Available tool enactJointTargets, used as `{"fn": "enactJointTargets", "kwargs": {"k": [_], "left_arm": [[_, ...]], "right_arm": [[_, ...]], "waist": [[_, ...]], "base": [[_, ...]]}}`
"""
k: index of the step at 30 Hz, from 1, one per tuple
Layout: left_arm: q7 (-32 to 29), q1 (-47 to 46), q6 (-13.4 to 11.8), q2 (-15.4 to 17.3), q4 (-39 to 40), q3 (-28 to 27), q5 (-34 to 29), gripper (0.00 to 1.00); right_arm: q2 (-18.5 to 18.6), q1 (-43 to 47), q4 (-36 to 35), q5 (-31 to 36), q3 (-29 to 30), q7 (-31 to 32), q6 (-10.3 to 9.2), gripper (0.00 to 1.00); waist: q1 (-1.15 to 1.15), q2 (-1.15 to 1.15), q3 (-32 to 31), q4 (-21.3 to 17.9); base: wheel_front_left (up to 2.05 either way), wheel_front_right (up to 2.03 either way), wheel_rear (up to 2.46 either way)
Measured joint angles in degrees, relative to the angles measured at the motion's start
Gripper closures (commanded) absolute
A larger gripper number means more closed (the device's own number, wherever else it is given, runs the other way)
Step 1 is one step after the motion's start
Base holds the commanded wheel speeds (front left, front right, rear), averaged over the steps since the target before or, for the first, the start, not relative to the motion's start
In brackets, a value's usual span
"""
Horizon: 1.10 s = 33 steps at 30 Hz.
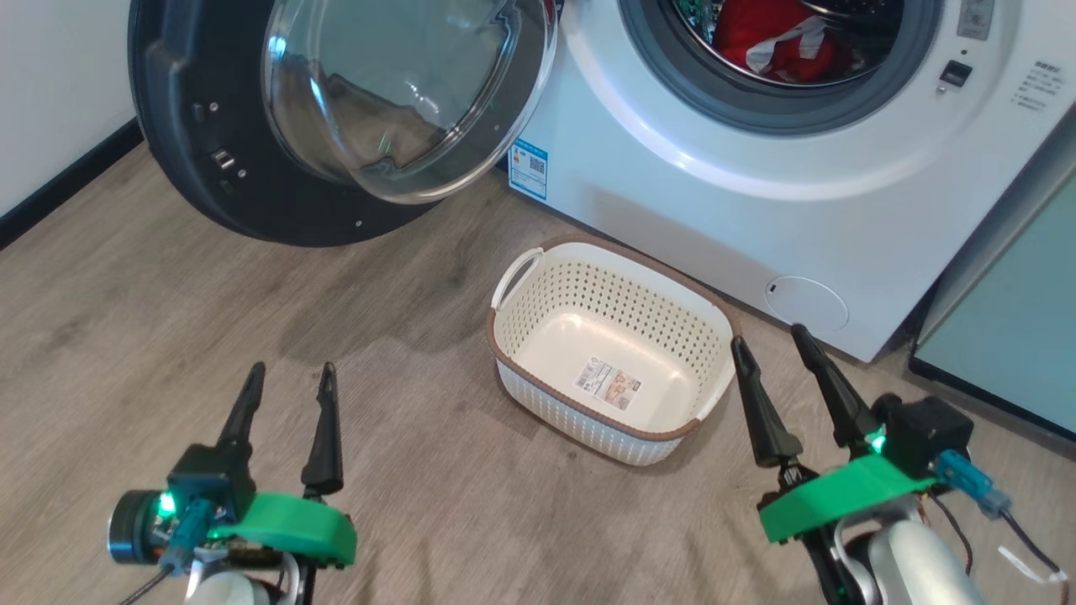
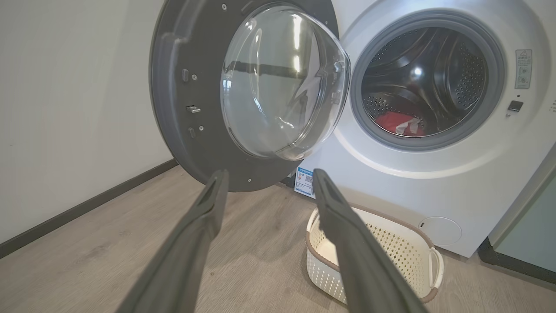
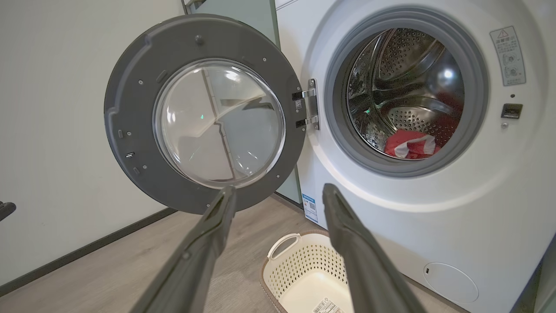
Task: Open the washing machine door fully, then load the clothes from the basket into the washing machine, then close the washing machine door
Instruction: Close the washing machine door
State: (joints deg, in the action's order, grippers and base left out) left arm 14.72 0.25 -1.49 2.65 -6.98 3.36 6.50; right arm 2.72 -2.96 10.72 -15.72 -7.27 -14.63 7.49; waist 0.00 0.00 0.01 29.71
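Observation:
The washing machine [image 1: 756, 185] [image 2: 434, 182] [image 3: 434, 226] stands with its door [image 1: 252, 151] [image 2: 191, 143] [image 3: 130, 108] swung wide open to the left. The clothes [image 1: 777, 42] [image 2: 397, 124] [image 3: 410, 144], red with white trim, lie inside the drum. The basket [image 1: 538, 336] [image 2: 417, 256] [image 3: 299, 265] sits on the floor before the machine, holding nothing but its paper label. My left gripper [image 1: 290, 371] [image 2: 267, 174] hovers open, left of the basket. My right gripper [image 1: 769, 338] [image 3: 278, 189] is open just right of the basket. Nothing is between either pair of fingers.
A white wall with a dark skirting board [image 1: 59, 181] runs along the left, behind the open door. A pale teal cabinet [image 1: 1009, 328] adjoins the machine on the right. Wood-look floor [image 1: 168, 319] spreads in front.

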Motion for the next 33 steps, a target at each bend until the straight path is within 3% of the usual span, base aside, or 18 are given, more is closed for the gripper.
{"fn": "enactJointTargets", "kwargs": {"k": [30,31,32,33], "left_arm": [[0.0,0.0,-1.2,0.0,0.9,-1.5,0.3,0.0],[0.0,0.0,-1.2,0.0,0.9,-1.5,0.4,0.08],[0.0,0.0,-1.1,0.0,0.9,-1.5,0.8,0.68],[0.0,0.0,-0.9,0.0,0.9,-1.5,1.2,1.0]], "right_arm": [[0.0,-1.5,0.6,-0.5,-0.2,0.0,0.0,0.0],[0.0,-1.5,0.6,-0.5,-0.2,0.0,0.0,0.0],[0.0,-1.5,0.5,-0.5,-0.2,0.0,0.0,0.0],[0.0,-1.5,0.5,-0.5,-0.2,0.0,0.0,0.0]], "waist": [[0.0,0.0,-0.1,-0.1],[0.0,0.0,-0.1,-0.1],[0.0,0.0,-0.1,-0.1],[0.0,0.0,0.0,-0.1]], "base": [[0.0,0.0,0.0],[0.0,0.0,0.0],[0.0,0.0,0.0],[0.0,0.0,0.0]]}}
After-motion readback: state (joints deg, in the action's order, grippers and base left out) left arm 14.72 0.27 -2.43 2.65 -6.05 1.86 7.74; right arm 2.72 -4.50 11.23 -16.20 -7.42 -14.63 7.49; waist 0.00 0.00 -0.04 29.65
